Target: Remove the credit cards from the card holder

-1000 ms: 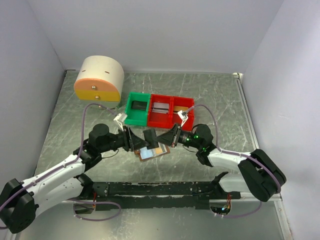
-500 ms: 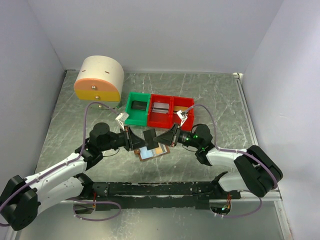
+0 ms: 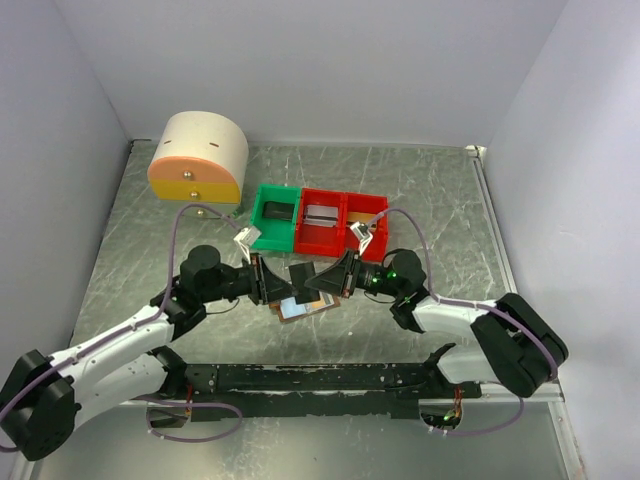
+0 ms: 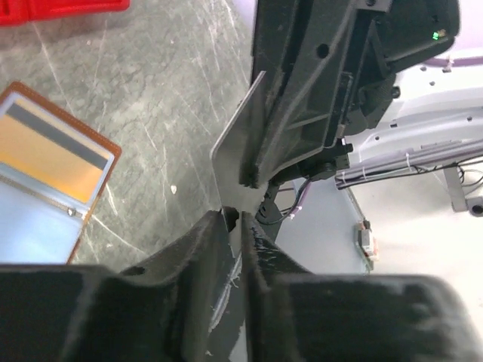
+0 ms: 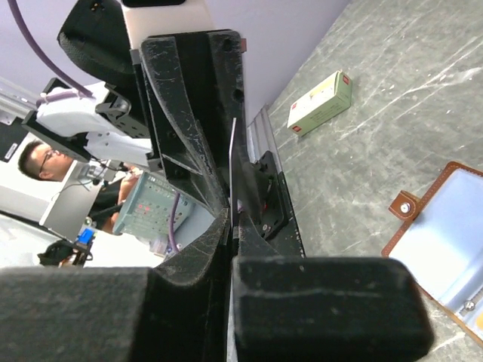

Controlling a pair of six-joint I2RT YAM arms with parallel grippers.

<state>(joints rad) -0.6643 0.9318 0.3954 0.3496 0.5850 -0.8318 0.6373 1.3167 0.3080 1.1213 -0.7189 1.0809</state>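
Tight spot here: the green bin (image 3: 275, 218) and red bins (image 3: 335, 222) sit just behind the grippers, with open marbled table (image 3: 430, 190) off to both sides. Both arms reach low toward the middle, wrists facing each other. The right gripper (image 5: 230, 219) pinches one end of a grey credit card (image 4: 235, 143), the left gripper's fingers parted at the other end, above the card holder (image 4: 34, 222), which lies open on the table.

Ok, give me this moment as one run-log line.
left gripper: partly open at end of dark grey card | right gripper: shut on same card, midair | brown bifold card holder: open on table, orange card inside
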